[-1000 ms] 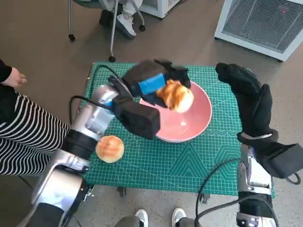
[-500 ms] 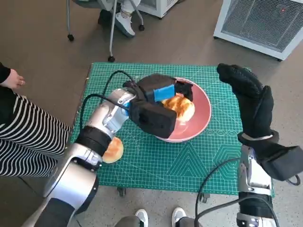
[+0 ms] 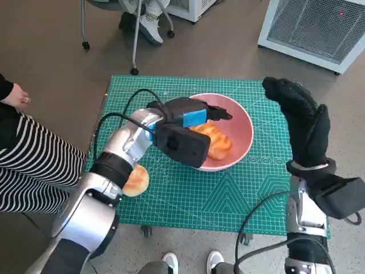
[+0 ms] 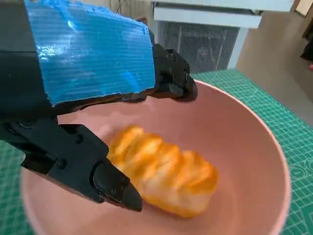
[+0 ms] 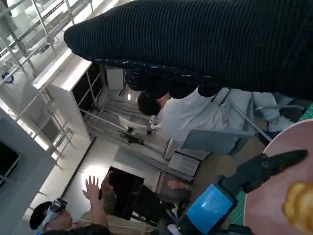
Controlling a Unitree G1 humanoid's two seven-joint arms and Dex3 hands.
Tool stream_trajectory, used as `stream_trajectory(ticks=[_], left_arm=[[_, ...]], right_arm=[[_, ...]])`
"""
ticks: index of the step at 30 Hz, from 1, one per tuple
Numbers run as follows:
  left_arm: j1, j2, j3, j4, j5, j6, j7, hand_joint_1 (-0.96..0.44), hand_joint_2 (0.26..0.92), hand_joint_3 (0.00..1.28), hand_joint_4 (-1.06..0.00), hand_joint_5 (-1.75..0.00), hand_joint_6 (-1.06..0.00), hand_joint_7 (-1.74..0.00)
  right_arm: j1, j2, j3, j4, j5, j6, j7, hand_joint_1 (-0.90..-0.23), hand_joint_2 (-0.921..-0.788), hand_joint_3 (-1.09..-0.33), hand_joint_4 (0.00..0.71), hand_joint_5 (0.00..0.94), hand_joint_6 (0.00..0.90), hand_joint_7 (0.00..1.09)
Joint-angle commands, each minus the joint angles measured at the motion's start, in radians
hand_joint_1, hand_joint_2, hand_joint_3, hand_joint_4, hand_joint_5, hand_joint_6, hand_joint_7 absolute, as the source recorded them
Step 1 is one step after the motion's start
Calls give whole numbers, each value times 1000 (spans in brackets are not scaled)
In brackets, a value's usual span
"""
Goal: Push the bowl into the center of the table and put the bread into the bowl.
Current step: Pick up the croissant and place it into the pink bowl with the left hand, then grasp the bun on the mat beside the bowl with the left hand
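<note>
The pink bowl (image 3: 238, 122) stands on the green cutting mat (image 3: 228, 200), near the mat's middle. A golden, ridged bread (image 3: 214, 140) lies inside it. My left hand (image 3: 189, 114) hovers just over the bowl with its fingers spread, and they hold nothing. The left wrist view shows the bread (image 4: 164, 176) resting on the bowl's floor (image 4: 244, 137) under my left hand (image 4: 88, 54), its black fingers (image 4: 173, 78) apart above the bread. My gloved right hand (image 3: 301, 117) is raised at the table's right edge, empty. A second round bread (image 3: 136, 180) sits beside my left forearm.
A person in a striped garment (image 3: 28, 165) sits close to the table's left side. Chair legs and feet (image 3: 149, 25) are beyond the far edge, a white grille unit (image 3: 316, 28) at the far right. People (image 5: 190, 115) appear in the right wrist view.
My left hand came down over the bowl with the bread and let it go. The bread now lies in the bowl and the fingers have spread. The right hand stayed put.
</note>
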Motion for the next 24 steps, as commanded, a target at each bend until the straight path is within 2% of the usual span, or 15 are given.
stream_trajectory(ticks=[1, 8, 17, 24], left_arm=[[-12, 57, 38, -52, -39, -43, -15, -425, 772, 1, -158, 0, -201, -52], [51, 166, 121, -186, -142, -85, -109, -413, 763, 0, -158, -1, -213, -43], [201, 347, 235, -426, -271, -68, -242, -346, 759, 2, -163, -1, -239, -34], [316, 476, 301, -577, -318, -44, -318, -401, 776, 10, -167, -4, -259, -42]], right_arm=[[22, 7, 4, 11, -6, 8, -7, -760, -921, -790, 148, 0, 49, 462], [24, 12, 7, 7, -2, 12, -6, -759, -921, -789, 148, 0, 49, 462], [38, 10, 5, -12, 11, 16, 3, -759, -921, -790, 147, 0, 48, 463], [44, 12, 6, -20, 16, 14, 6, -759, -921, -790, 146, 0, 47, 464]])
